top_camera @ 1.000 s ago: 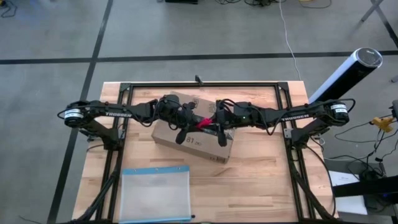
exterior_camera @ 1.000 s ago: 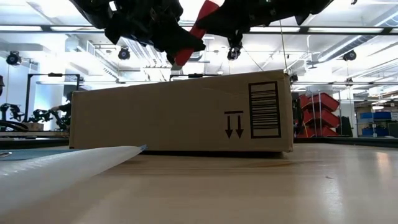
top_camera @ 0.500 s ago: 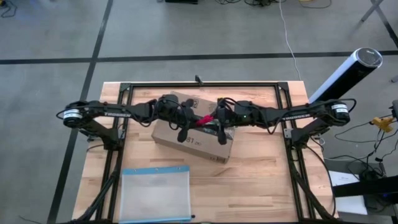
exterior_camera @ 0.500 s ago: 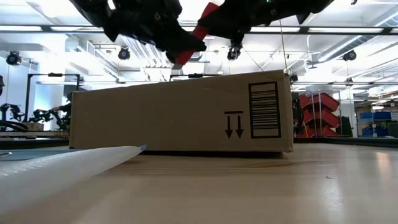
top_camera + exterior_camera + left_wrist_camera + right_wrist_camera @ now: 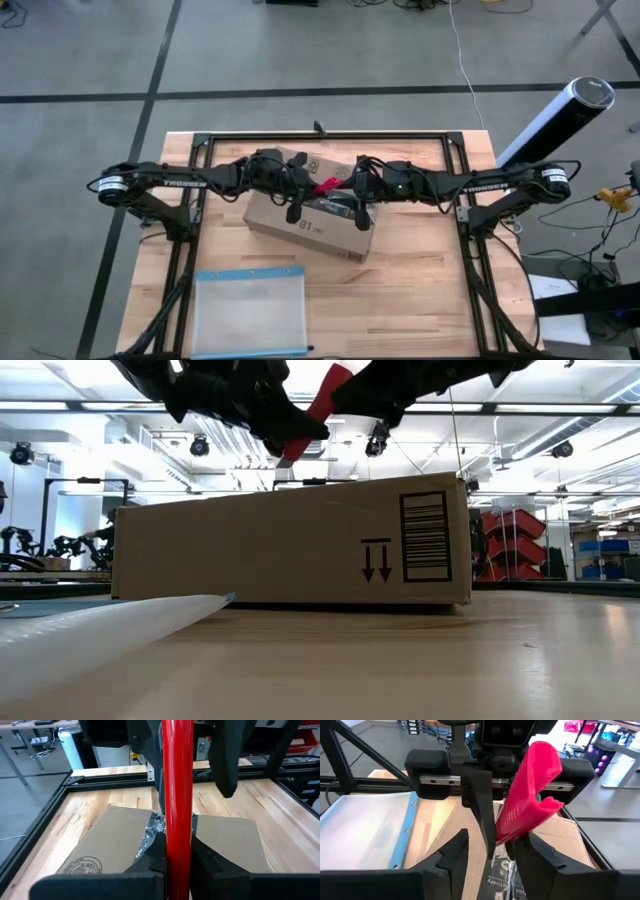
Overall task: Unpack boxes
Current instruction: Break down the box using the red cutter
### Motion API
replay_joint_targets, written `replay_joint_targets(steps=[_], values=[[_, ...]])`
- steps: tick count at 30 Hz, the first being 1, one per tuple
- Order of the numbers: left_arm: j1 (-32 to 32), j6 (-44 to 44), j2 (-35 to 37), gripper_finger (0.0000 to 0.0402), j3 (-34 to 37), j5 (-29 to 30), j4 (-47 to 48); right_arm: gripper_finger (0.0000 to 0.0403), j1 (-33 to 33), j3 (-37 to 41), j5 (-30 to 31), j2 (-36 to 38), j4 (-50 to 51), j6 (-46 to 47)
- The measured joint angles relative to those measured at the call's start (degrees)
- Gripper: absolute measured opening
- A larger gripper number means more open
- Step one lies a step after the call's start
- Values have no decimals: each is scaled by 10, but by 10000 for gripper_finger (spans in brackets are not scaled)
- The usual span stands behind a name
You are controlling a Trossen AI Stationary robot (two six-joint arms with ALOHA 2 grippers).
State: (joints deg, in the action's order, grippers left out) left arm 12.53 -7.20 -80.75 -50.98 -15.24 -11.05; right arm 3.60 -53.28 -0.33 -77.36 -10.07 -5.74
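The box [image 5: 310, 215] sat near the centre of the high view, on the pale wooden table [image 5: 420, 290], with both arms meeting above its top. The left gripper [image 5: 292, 205] was clenched on the red tool [image 5: 325, 187], its smooth round handle running up between the 2 dark fingers in the left wrist view. The right gripper [image 5: 358, 208] hung just beside it over the taped seam, jaws spread and holding nothing, the ribbed red end of the tool [image 5: 532, 790] between them in its own view.

The likeliest trouble was a slip at the handover: the handle looked glossy and cylindrical, so it might twist or slide if 1 gripper let go before the other had closed. The tool could also snag in the crinkled clear tape [image 5: 150, 837] and drag the light box sideways.

The box was matte brown corrugated card, flat and rectangular, with black arrows and a barcode [image 5: 425, 537] printed on its side. A soft clear pouch [image 5: 250, 310] with a blue edge lay at the lower left of the high view.
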Motion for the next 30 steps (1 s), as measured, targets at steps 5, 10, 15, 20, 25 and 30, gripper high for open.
replay_joint_targets(steps=[5,10,15,20,25,30], values=[[-1,1,0,22,0,-17,-1,63,0,0,4,0,-9,-12],[-1,1,-1,22,0,-23,2,7,0,0,4,0,-10,-24],[-4,1,-1,22,0,-33,6,5,0,1,2,-1,-13,-21],[-4,2,-2,22,0,-57,5,1,0,1,-1,-1,-27,-21],[-7,3,-3,22,0,-66,6,0,0,1,-3,-1,-32,-22],[-10,3,-19,22,0,-70,1,0,0,1,-4,-2,-32,-22]])
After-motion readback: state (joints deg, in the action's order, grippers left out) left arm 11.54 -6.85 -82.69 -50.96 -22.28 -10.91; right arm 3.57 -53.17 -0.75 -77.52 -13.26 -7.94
